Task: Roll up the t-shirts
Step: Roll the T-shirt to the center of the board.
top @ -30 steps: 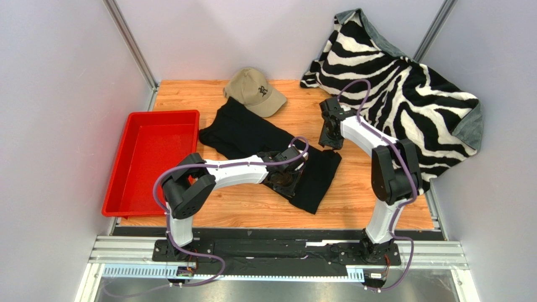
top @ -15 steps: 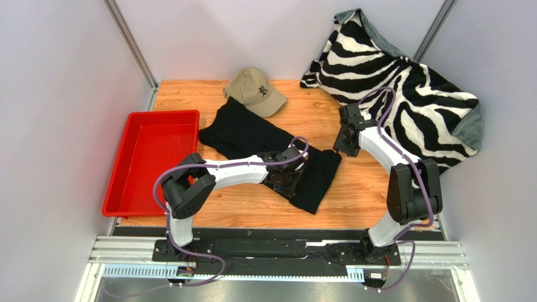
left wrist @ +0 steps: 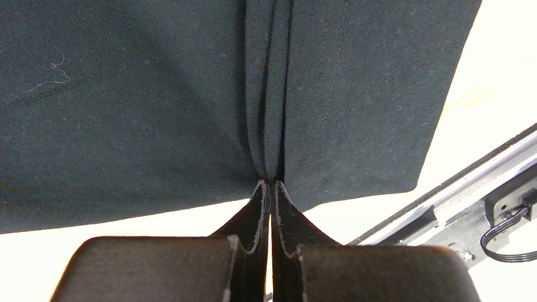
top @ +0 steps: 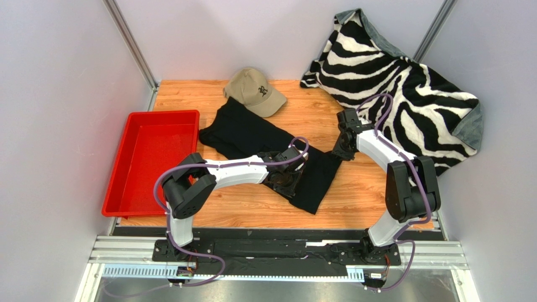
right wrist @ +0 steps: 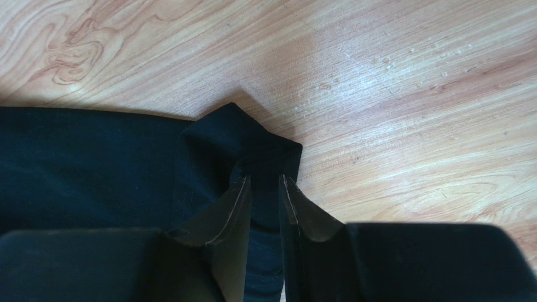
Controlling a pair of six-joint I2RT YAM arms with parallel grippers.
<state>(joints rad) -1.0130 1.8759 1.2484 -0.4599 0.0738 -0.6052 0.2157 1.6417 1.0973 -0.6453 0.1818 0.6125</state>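
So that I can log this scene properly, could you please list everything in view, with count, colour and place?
t-shirt: one, black, spread across the middle of the table
cap: one, tan, far edge, by the t-shirt's far end
blanket: one, black-and-white zebra stripes, far right corner
tray: one, red, left side of the table
table: one, light wood, under everything
left gripper: one, black, shut on a fold of the t-shirt
right gripper: one, black, fingers either side of the t-shirt's right corner, grip unclear
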